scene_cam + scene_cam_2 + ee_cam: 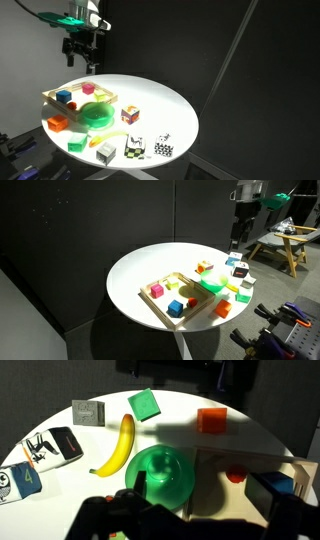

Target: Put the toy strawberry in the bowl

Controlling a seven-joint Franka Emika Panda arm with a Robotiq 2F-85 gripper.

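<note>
tabletop (170, 105): round, white, carries everything; seen in both exterior views (135, 275).
my hand (82, 60): hangs high above the tabletop's rim, well apart from all the toys. Fingers look spread with nothing between them. In an exterior view (237, 235) it sits up beside the far edge. In the wrist view it's only a dark blur along the bottom.
wooden tray (255, 454): undivided inside, lies flat, just beside the bowl. Small coloured cubes sit inside it.
bowl (165, 470): bright translucent green, round, upright, empty. It touches or overlaps the tray's corner, I can't tell which. Seen in both exterior views (98, 117) (212, 283).
banana (120, 442): yellow, curved, lies flat on the tabletop just beside the bowl.
orange block (211, 420): on the tabletop outside the tray, near its wall; also in both exterior views (57, 123) (223, 308).
green block (145, 404): flat, between the banana's tip and the orange block (75, 143).
blue block (275, 485): inside the tray, farther from the bowl.
grey cube (88, 412): on the tabletop near the banana's upper end.
patterned cube (163, 148): black-and-white, near the tabletop's rim, apart from the tray.
toy strawberry (235, 475): small, red, rounded, sits in the tray next to the bowl. It's not in the bowl and I'm not touching it. In the exterior views it's small but can be told from the cubes.
</note>
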